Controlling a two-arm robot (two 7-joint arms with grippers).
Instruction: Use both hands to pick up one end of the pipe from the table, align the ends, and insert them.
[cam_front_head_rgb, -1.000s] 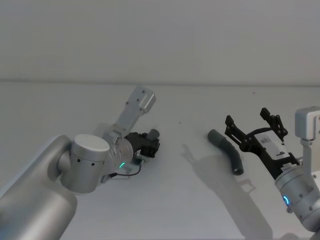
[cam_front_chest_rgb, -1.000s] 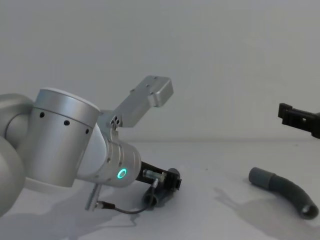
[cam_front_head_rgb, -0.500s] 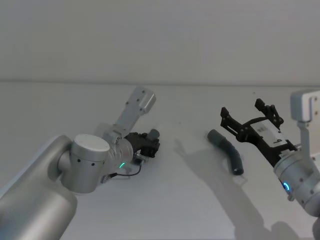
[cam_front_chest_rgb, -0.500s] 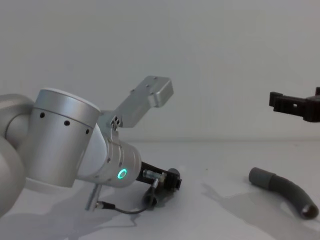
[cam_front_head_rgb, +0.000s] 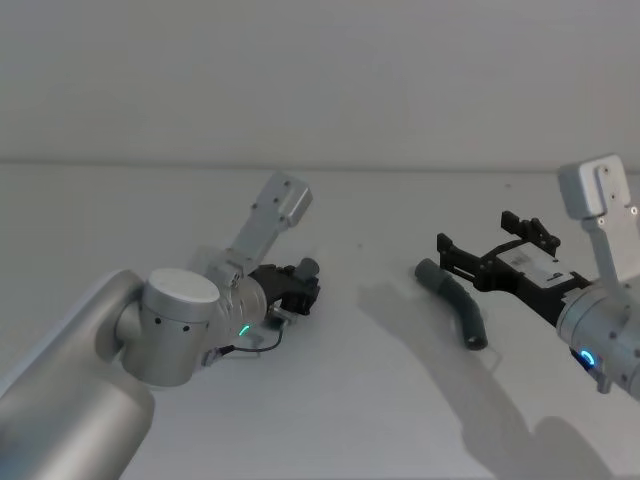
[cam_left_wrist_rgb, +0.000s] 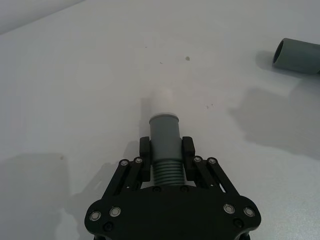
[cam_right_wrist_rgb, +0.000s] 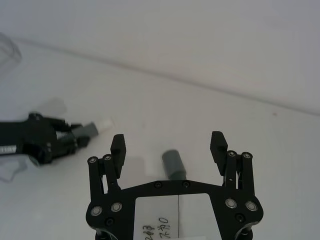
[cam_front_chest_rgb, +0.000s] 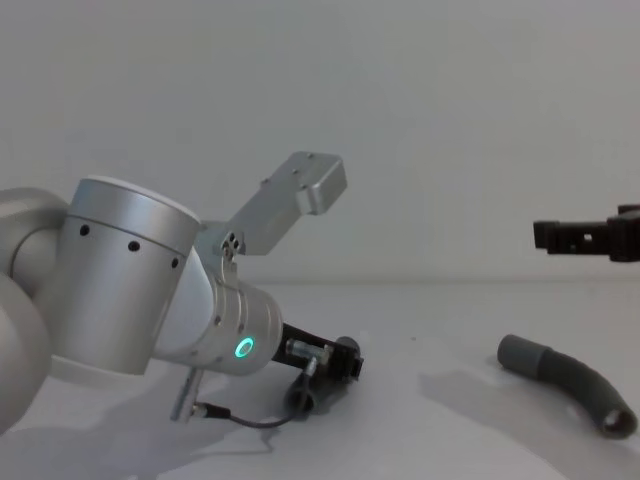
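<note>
table (cam_front_head_rgb: 380, 400), plain white, meets a bare wall (cam_front_head_rgb: 320, 80). left gripper (cam_left_wrist_rgb: 166, 150) clamps the short pipe (cam_left_wrist_rgb: 165, 131) near mid-table; right gripper (cam_right_wrist_rgb: 168, 141), fingers spread, hovers above the long pipe (cam_front_head_rgb: 460, 305) toward the right edge.

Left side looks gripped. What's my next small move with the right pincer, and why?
Probably lower the right pincer straight down onto the longer pipe piece. It hangs open above that piece, which lies on the table with its collar end between the open fingers in the right wrist view. The left pincer is shut on the shorter pipe piece.
</note>
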